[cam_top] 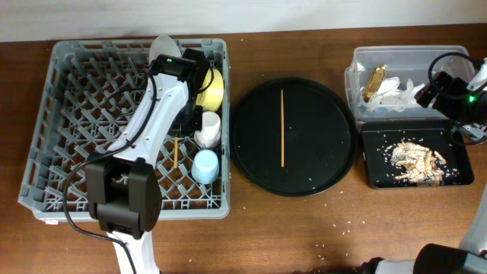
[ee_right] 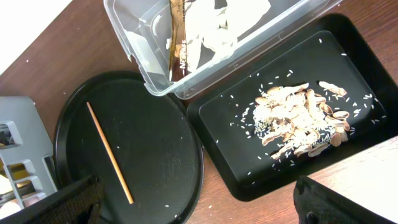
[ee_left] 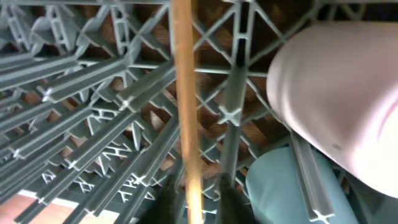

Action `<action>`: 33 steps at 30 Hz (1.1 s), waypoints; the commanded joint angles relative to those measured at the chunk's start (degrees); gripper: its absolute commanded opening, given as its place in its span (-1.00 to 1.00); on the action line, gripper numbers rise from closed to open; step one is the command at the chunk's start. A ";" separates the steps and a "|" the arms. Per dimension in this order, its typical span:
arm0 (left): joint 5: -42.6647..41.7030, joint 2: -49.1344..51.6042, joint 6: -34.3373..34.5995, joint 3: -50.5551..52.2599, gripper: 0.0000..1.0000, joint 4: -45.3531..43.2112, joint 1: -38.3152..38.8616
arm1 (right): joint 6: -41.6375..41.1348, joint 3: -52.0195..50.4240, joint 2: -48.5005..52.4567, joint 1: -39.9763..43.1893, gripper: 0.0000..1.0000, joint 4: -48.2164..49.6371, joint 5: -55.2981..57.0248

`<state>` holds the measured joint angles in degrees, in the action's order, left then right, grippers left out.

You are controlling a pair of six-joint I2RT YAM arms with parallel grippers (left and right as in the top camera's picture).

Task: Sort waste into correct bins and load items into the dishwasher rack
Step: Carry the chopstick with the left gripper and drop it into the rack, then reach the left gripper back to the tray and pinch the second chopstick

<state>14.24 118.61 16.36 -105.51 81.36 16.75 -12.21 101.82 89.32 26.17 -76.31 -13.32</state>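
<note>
Partly hidden under the left arm (cam_top: 152, 114): much of the dishwasher rack (cam_top: 46, 152), left of the round black tray (cam_top: 319, 152). Hidden likewise behind the arm's wrist: most of the pale plate (cam_top: 161, 47) and part of the yellow bowl (cam_top: 213, 90), both at the rack's far edge, on the side toward the round tray. Cut off by the bottom edge of the left wrist view: the left gripper (ee_left: 196, 208), only two blurred dark fingers (ee_left: 166, 208) either side of a chopstick (ee_left: 186, 106). Not clamped on it, just clear of it. Cut off too in the right wrist view: the right gripper (ee_right: 196, 190), spread wide, nothing between its tips, hovering right of the round tray over the bins.

Underneath everything, a brown wooden table (cam_top: 304, 228), speckled with white grains near the round tray. Beyond it, a strip of white wall (cam_top: 304, 11).

Rack: grey, square, gridded with upright pegs. Right of the round tray, far side: clear tub (cam_top: 403, 55) holding crumpled white napkins (cam_top: 396, 95) and a gold-brown wrapper (cam_top: 375, 82). Right of the round tray, near side, just beside the tub: flat black tray (cam_top: 377, 171) with brownish scraps (cam_top: 415, 156) and scattered rice. In the rack's column nearest the round tray: white cup (cam_top: 209, 128), then light-blue cup (cam_top: 205, 166) just beside it. On the round tray itself, across its middle: a second chopstick (cam_top: 282, 128), thin, pale wood, lying flat.
</note>
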 commanded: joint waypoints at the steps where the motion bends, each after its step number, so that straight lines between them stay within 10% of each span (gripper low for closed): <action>1: 2.08 -0.26 0.31 0.24 -0.22 -0.17 -0.42 | -0.24 -0.31 0.15 0.09 0.97 0.00 0.50; 13: -12.68 -0.37 -3.82 -18.49 -0.18 -2.64 4.48 | -0.24 -0.31 0.15 0.09 0.97 0.00 0.50; 33: -15.58 17.25 3.80 -16.39 -0.18 -19.26 22.62 | -0.24 -0.31 0.15 0.09 0.97 0.00 0.50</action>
<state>-0.99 133.56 18.59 -122.23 62.85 38.57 -12.23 101.82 89.32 26.17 -76.31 -13.32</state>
